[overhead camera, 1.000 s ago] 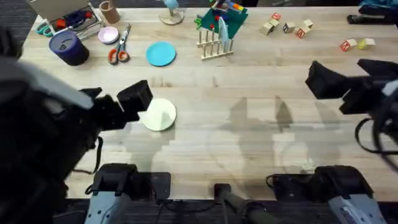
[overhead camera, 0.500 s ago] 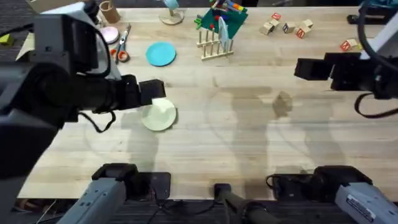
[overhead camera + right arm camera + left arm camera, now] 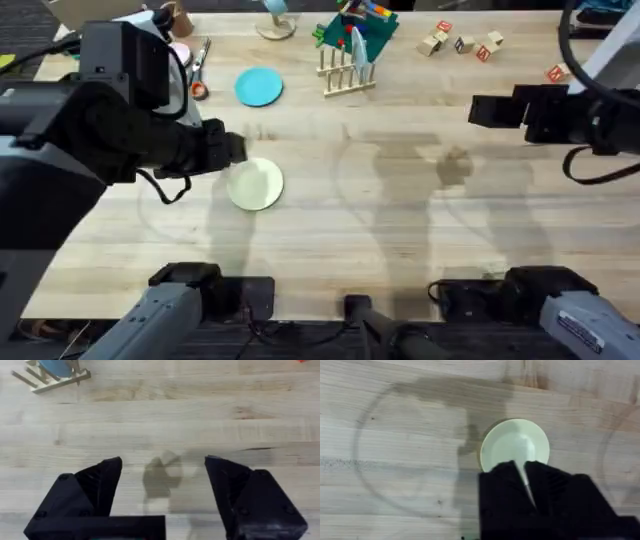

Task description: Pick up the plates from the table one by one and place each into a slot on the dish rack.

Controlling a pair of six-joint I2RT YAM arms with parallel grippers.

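The cream plate [image 3: 256, 185] lies flat on the worktop [image 3: 400, 240], toward the left and nearer the arms than the rack. The left pincer [image 3: 525, 476] hangs directly over it, fingers drawn narrow with only a slit between them and nothing held. Over the last second this arm has swung in above the plate and come down closer to it, so a grasp looks about to begin. The right pincer [image 3: 162, 477] stands wide and empty over bare wood, having drifted only a little inward. The blue-teal plate [image 3: 259, 86] waits farther back, well apart from the first. The dish rack [image 3: 345, 70] stands just right of it, with a green holder [image 3: 355, 30] close behind; scissors [image 3: 198, 70] lie left, clear of the path.
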